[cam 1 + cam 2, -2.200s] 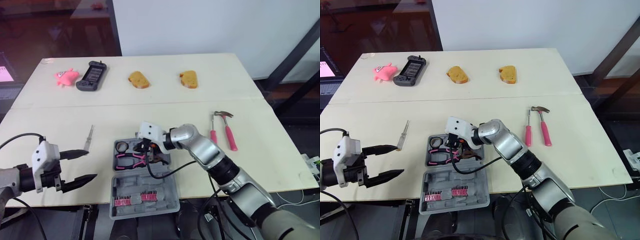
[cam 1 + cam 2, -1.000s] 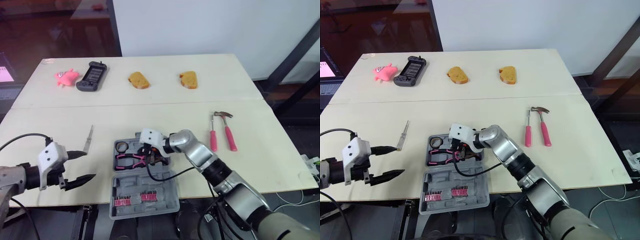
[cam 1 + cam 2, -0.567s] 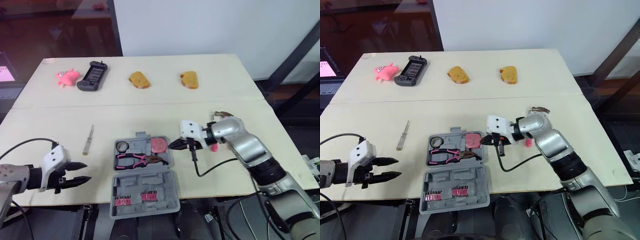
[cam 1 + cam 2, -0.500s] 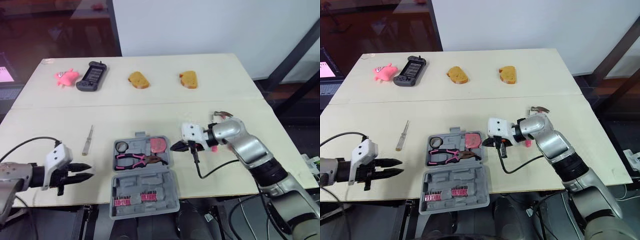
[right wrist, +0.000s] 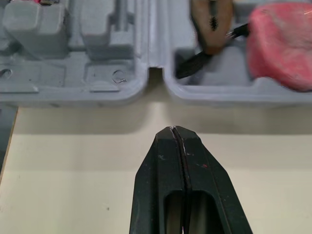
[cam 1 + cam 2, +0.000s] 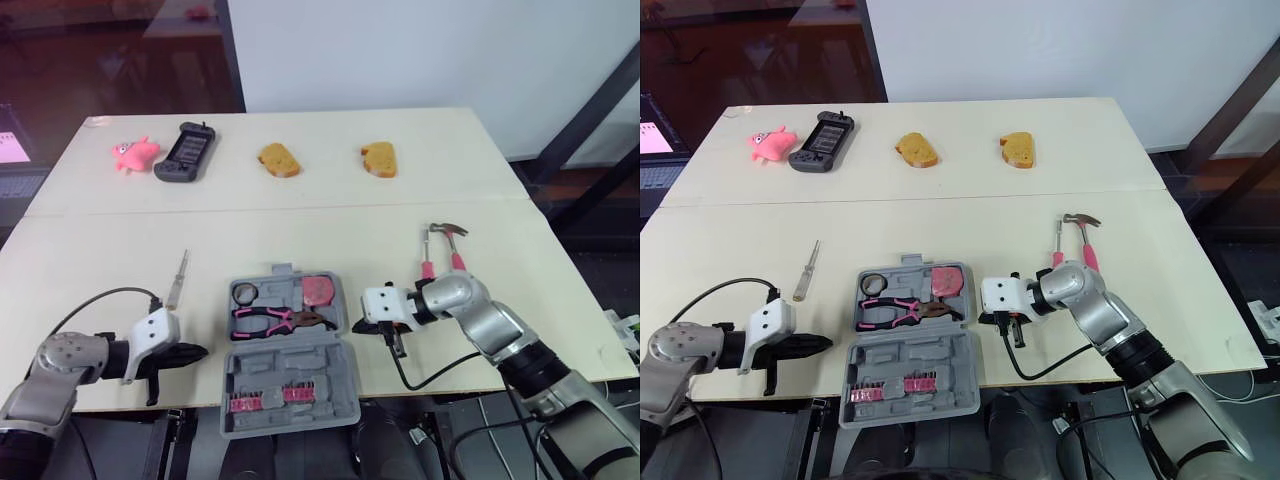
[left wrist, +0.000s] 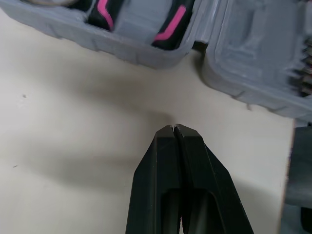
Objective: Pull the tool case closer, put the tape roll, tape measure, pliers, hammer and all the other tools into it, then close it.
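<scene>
The grey tool case (image 6: 285,372) lies open near the table's front edge. Its tray holds the black tape roll (image 6: 243,293), the pink-handled pliers (image 6: 268,319) and a pink tape measure (image 6: 318,290); its lid (image 6: 288,388) holds bits. My left gripper (image 6: 202,352) is shut with nothing in it, pointing at the case's left side with a small gap (image 7: 174,127). My right gripper (image 6: 355,325) is shut and empty, just off the case's right side (image 5: 174,128). The hammer (image 6: 447,232) and a pink-handled screwdriver (image 6: 426,245) lie behind my right arm, partly hidden. A slim metal tool (image 6: 178,278) lies left of the case.
Along the far side of the table (image 6: 120,250) lie a pink toy (image 6: 134,154), a dark game controller (image 6: 185,151) and two pieces of bread (image 6: 278,159) (image 6: 379,158). The case lid overhangs the table's front edge.
My left gripper has shut and come down by the case's left side. My right gripper left the case's tray, swung right, then came down beside the case's right edge.
</scene>
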Tool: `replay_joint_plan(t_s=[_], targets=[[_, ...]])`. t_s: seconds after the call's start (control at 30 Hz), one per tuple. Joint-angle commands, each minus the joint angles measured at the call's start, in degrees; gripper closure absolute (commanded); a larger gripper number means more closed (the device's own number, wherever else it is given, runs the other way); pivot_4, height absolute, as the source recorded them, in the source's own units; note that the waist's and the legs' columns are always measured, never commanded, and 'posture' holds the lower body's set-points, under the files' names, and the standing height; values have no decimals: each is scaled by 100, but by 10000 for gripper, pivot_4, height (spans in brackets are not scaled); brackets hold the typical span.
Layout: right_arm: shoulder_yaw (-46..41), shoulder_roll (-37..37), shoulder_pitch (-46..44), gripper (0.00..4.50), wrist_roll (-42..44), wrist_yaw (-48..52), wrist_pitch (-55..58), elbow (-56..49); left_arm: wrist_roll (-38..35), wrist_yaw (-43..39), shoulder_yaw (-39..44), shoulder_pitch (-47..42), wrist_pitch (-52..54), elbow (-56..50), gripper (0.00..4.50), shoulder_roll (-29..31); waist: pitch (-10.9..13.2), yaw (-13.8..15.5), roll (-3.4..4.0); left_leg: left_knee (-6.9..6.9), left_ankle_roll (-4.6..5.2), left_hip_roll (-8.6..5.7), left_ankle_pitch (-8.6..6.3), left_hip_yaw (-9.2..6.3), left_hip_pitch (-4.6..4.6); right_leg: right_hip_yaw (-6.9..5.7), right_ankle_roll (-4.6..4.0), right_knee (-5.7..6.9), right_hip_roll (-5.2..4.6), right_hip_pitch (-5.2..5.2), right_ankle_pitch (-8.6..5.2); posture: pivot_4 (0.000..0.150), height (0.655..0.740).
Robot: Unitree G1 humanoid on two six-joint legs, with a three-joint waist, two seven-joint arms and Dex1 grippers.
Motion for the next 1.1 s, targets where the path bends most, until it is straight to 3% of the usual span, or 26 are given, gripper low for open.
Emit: replay_joint_plan(t_s=[0.03,0.6,1.1], targets=[[7,96,-13,45000,-54,-33,-81,-30,10,86,-92,-119,-22,-28,44480,-136,0,25,1,1,0,0,0,0,0,0,0,0,0,0,0,1500,7400],[128,489,106,45000,-129,-189,118,-389,64,281,-753,-771,281,-12,44480,-925,-2,110,5,9,-1,-1,0,-3,3,-1,2,3,1,10,2,1500,7400],[24,698,-118,45000,-231,-387,332,-158,-35,468,-539,-1091,545,109,44480,-1231,-3,139,7,16,-1,-3,1,-7,17,-3,1,2,1,32,1,1500,7400]])
